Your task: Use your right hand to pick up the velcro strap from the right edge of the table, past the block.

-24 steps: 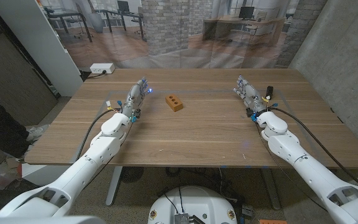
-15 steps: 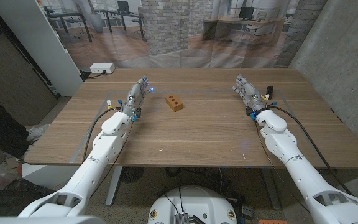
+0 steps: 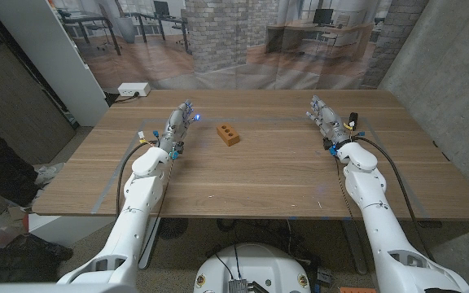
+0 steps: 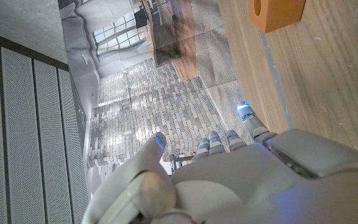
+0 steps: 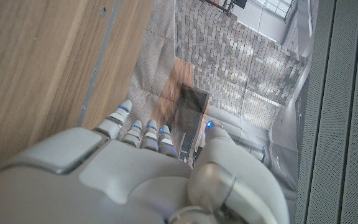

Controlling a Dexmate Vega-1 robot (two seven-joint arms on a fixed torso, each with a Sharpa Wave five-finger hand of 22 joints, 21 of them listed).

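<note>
The table (image 3: 259, 175) is wood with a visible lengthwise grain and a smooth, matt brown finish; a thin pale strip runs along its far part in the wrist views. The block (image 3: 230, 134) looks like matt orange-brown wood or plastic, with round holes in its top. Both the left hand (image 3: 177, 129) and the right hand (image 3: 326, 120) have smooth, slightly glossy light-grey plastic shells, the arms behind them white and glossy. The black cables (image 3: 397, 175) along the arms look like smooth rubber. The backdrop (image 3: 243, 41) behind the table is a printed, matt sheet, creased.
</note>
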